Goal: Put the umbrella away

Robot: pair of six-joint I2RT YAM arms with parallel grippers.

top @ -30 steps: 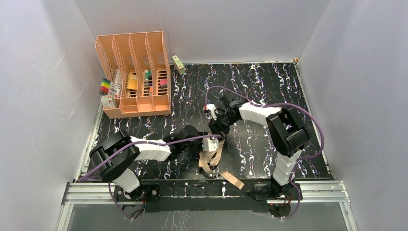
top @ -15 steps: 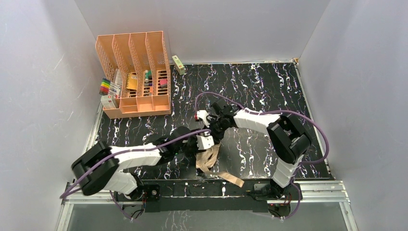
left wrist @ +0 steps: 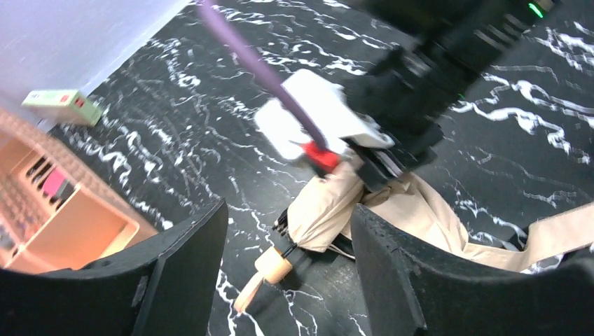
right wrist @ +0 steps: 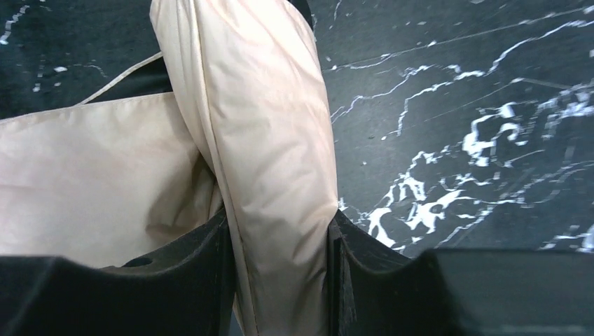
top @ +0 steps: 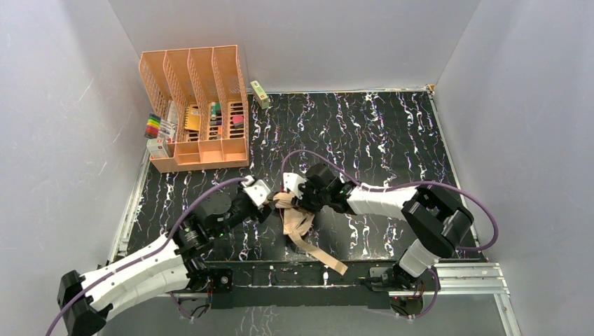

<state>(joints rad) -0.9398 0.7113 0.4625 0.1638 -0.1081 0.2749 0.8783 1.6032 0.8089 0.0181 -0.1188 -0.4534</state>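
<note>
The umbrella (top: 297,222), pale peach-tan fabric with a loose strap (top: 329,260), lies on the black marbled table near the front middle. My right gripper (top: 294,201) is shut on its folded fabric (right wrist: 273,175), which fills the gap between the fingers (right wrist: 192,273). In the left wrist view the umbrella (left wrist: 336,210) shows its small tan handle (left wrist: 273,266) and dark rib ends, lying between my open left fingers (left wrist: 399,273). My left gripper (top: 263,203) is open, just left of the umbrella, touching nothing.
A peach-orange slotted desk organizer (top: 199,105) stands at the back left, with markers (top: 155,126) beside it. A small green box (top: 260,93) lies by the back wall. The right arm's purple cable (left wrist: 259,63) crosses the left wrist view.
The left arm rose and let go, its gripper now open beside the handle. The right gripper closed on the umbrella, which shifted up and left.
</note>
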